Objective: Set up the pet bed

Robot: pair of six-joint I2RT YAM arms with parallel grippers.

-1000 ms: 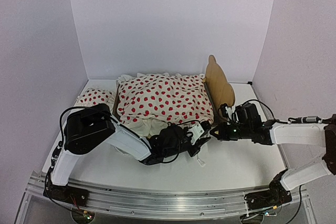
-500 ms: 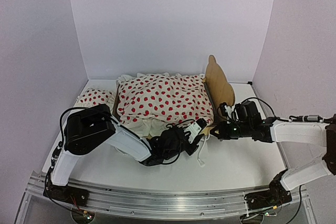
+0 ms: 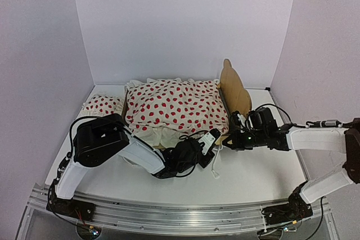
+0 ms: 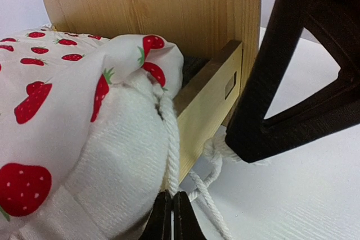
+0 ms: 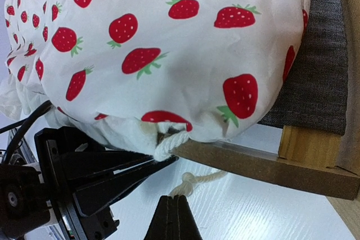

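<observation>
Plywood pet bed [image 3: 233, 91] is set at the back of the surface, already covered by the blanket [image 3: 177, 105]. The pillow [image 3: 101, 105] is seen outside its foot end. At its front rail, the left end effector [image 4: 171, 206] is closed, apparently on the cord [image 4: 171, 150]. The right end effector [image 5: 177, 209] is shut, apparently on the cord too.

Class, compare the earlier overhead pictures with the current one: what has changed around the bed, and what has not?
The left gripper drew back leftward and shut, seemingly on the white cord. The right gripper edged left, still shut. Pet bed, blanket and pillow stayed put.
</observation>
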